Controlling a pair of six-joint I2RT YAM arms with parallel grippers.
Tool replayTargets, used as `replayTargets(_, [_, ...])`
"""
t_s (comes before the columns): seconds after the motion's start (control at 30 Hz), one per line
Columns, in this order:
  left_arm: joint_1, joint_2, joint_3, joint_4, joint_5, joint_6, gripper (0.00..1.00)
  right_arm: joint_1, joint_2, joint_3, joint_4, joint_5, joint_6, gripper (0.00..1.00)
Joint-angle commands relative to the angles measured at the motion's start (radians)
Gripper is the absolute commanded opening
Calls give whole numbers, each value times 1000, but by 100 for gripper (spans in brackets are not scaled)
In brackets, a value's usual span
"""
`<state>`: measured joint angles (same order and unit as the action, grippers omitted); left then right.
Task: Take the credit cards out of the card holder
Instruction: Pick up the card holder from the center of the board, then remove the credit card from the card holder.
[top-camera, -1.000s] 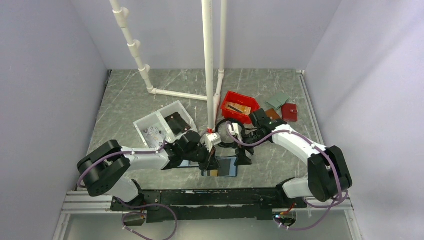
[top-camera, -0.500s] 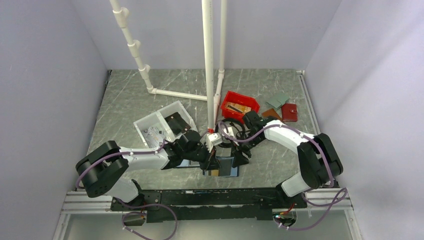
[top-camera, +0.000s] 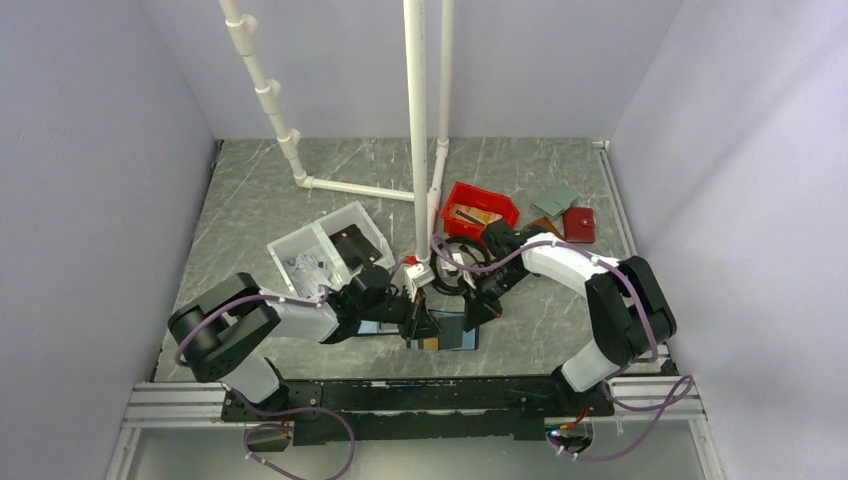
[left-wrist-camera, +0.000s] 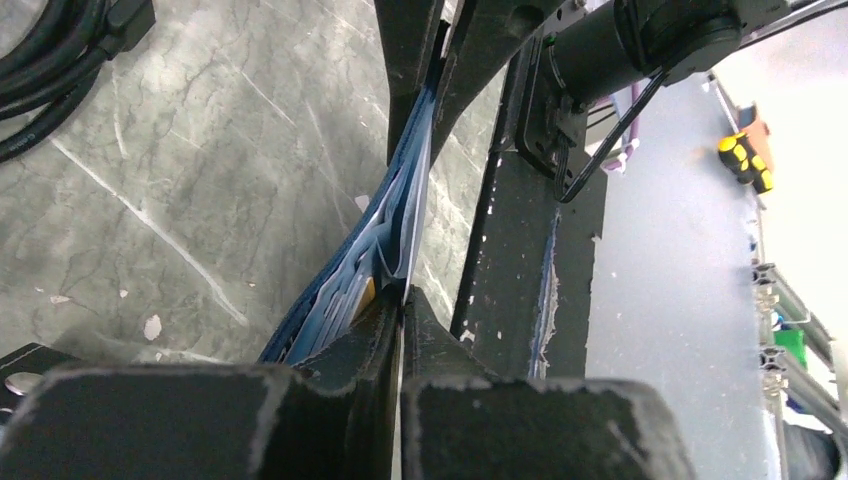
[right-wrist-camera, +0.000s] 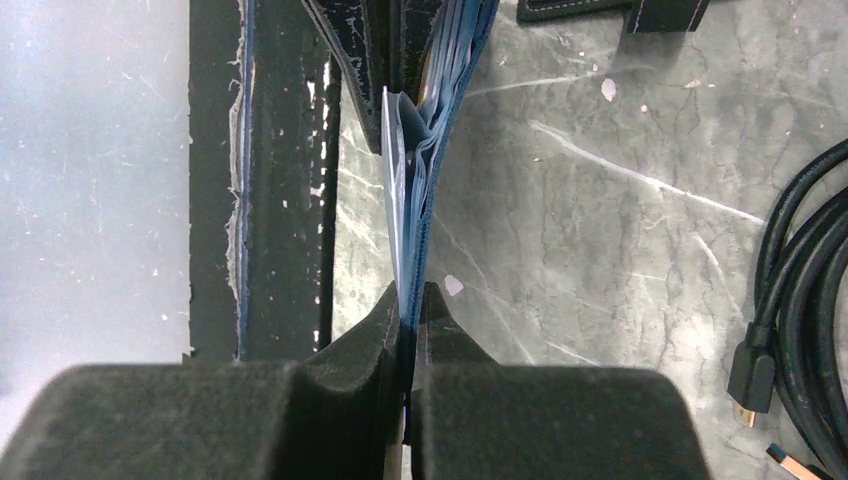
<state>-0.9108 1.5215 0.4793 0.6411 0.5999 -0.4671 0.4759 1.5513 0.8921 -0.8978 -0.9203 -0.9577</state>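
Right arm (top-camera: 562, 262) drew inward | card holder (left-wrist-camera: 405, 205) pinched between left hand (left-wrist-camera: 400, 297), right hand (right-wrist-camera: 410, 297)

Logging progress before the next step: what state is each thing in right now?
card holder: clamped at opposite edges by both grippers, layers slightly parted.
credit cards: inside the holder, one gold-orange corner showing.
left gripper: shut on the card holder.
right gripper: shut on the card holder.
red bin: holding items.

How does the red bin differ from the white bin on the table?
The red bin sits right of the upright pipe, the white bin left of it. The red bin looks smaller; the white bin has two compartments. The red bin holds something brownish, the white bin a dark wallet and printed papers. Both are open-topped.
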Motion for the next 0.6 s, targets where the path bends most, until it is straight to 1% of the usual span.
replayTargets(0.0, [14, 65, -30, 264, 100, -123, 8, 4, 25, 67, -2, -64, 0, 0])
replayTargets(0.2, [32, 105, -54, 375, 129, -187, 5, 3, 27, 65, 22, -42, 35, 0])
replayTargets(0.4, [48, 75, -80, 375, 149, -195, 6, 3, 36, 67, 37, -22, 60, 0])
replayTargets(0.57, [49, 92, -87, 425, 176, -220, 7, 3, 40, 67, 46, -14, 77, 0])
